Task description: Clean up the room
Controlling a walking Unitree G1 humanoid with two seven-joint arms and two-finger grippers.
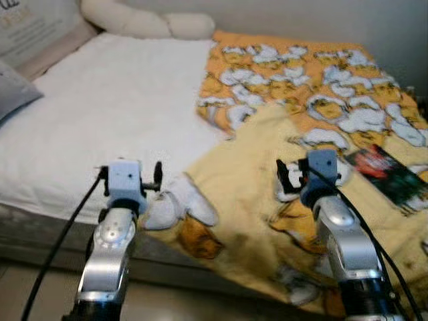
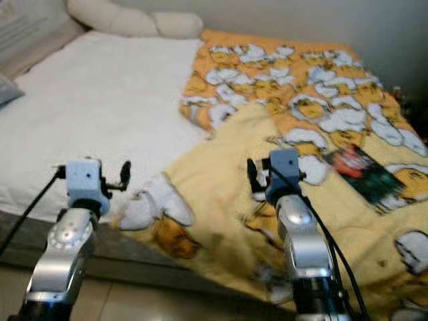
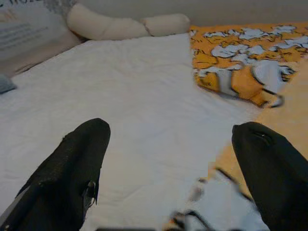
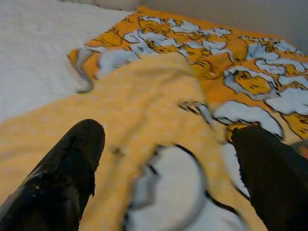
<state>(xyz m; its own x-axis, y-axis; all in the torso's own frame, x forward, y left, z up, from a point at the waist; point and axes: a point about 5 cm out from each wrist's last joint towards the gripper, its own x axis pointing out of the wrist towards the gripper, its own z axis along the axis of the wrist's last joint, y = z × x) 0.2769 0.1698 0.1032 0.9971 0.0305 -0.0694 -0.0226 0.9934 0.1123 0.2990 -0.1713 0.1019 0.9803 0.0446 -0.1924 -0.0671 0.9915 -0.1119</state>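
I'm holding my left gripper (image 3: 168, 168) and right gripper (image 4: 166, 168) spread apart, empty, over the bed (image 1: 114, 107); rumpled yellow cartoon blanket (image 1: 254, 180) is lying half folded back, tidying barely started.

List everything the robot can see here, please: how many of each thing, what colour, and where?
White bed sheet: one, white, covering the bed's left part.
Orange-and-yellow cartoon-print blanket: one, spread over the bed's right part, one corner folded back showing its yellow underside.
Long cream bolster pillow: one, cream, at the head of the bed against the wall.
Grey cushion: one, grey, far left edge.
Dark book: one, dark green and red, lying on the blanket, right.
Left gripper: black fingers open, over the sheet's near edge.
Right gripper: black fingers open, above the blanket.
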